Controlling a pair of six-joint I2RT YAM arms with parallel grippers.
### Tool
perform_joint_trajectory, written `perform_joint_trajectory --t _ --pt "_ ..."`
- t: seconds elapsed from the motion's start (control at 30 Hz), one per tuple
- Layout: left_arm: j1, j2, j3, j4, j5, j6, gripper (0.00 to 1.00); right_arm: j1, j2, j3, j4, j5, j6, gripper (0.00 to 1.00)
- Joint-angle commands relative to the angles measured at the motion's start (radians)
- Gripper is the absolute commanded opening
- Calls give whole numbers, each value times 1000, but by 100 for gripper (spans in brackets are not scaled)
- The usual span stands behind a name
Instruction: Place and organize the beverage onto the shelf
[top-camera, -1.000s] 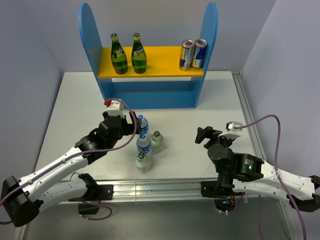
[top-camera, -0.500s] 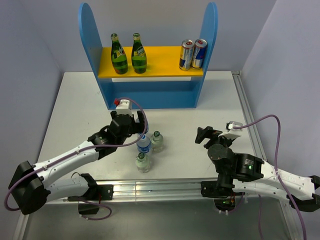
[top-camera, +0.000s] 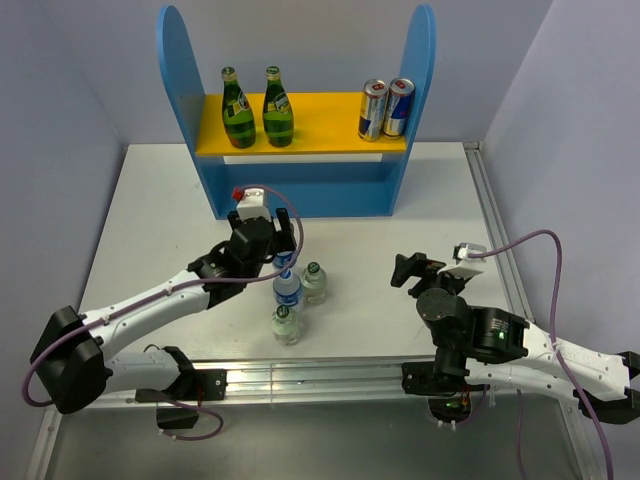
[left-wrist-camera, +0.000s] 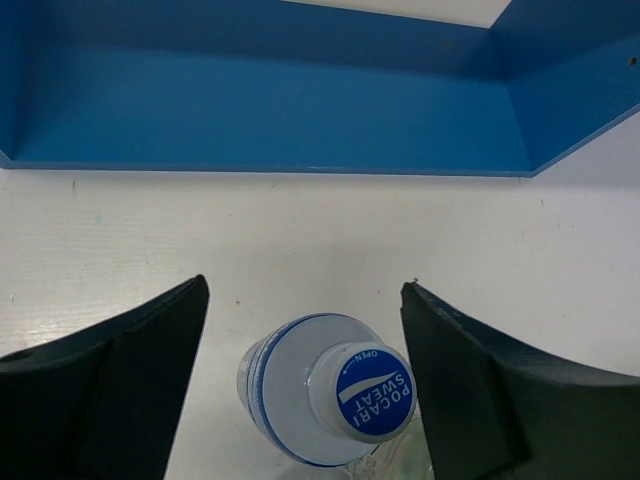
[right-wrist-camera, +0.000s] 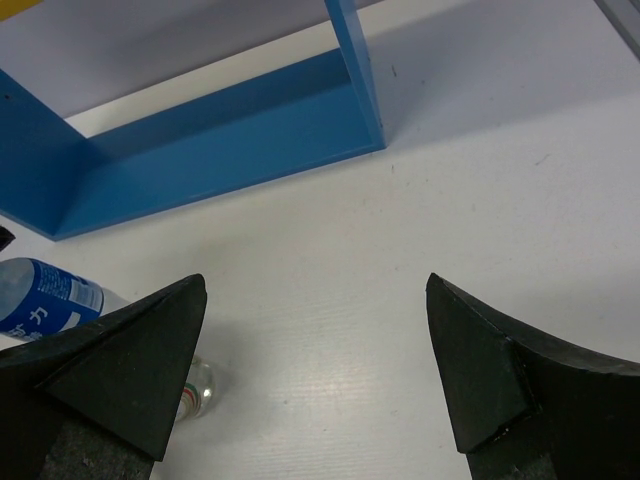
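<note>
Left pincer (left-wrist-camera: 302, 285) wide open, empty, straddling the upright Pocari Sweat bottle (left-wrist-camera: 325, 395) on the table (top-camera: 150, 220) just short of the shelf (left-wrist-camera: 260, 110); bottle sits off-centre toward one finger, so closing may shove it into neighbouring bottles (top-camera: 287, 291).

The right gripper (right-wrist-camera: 316, 285) hangs over a white table (right-wrist-camera: 480, 170), its black jaws wide apart. Beyond it stands the blue shelf (right-wrist-camera: 220, 150). A blue-labelled bottle (right-wrist-camera: 45, 295) shows at the left edge.
</note>
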Motion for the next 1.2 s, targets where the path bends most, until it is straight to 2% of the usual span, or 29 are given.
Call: perform_joint_trajectory --t 0.0,0.03,0.7,0.8,0.9,0.93,1.0,1.17 --pt "-9 21 51 36 -24 8 81 6 -12 -13 17 36 12 97" --pt "-11 27 54 32 -27 7 76 8 -12 -13 19 37 11 97" --pt "-87 73 74 -43 -124 -20 58 6 -2 -14 25 36 5 97" --pt "-89 84 74 -40 -132 -21 52 6 -2 -14 27 36 5 97" --pt "-89 93 82 -43 -138 -20 35 6 -2 -14 27 36 5 97" --pt "-89 96 88 -44 -141 -21 19 6 0 -14 27 36 5 97" --pt "-90 99 94 -55 -153 -21 0 8 -3 -14 27 37 5 97" --pt "-90 100 125 -67 -198 16 0 6 -3 -14 24 37 6 97"
